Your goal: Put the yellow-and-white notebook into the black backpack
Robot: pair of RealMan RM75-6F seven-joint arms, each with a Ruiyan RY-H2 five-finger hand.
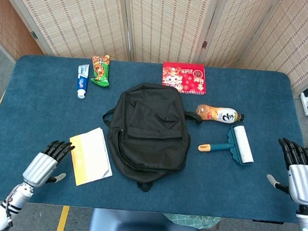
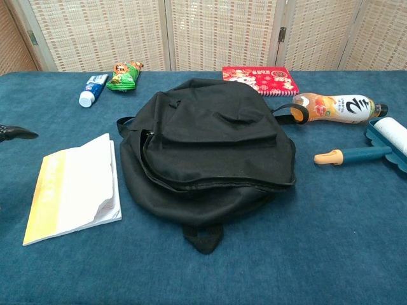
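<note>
Left hand (image 1: pixel 46 164) at lower left of head view, fingers spread, empty, just beside notebook (image 1: pixel 90 155), not touching. Notebook flat on table, left of centre, untouched. Black backpack (image 1: pixel 148 131) at centre, appears unzipped. Right hand (image 1: pixel 300 176) at lower right edge, fingers spread, empty, well apart. Step: reach for notebook. Next: get fingers under thin edge; bag probably needs opening wider.

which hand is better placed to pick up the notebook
Left. The left hand lies open right beside the yellow-and-white notebook; the right hand sits at the right table edge, beyond the black backpack.
</note>
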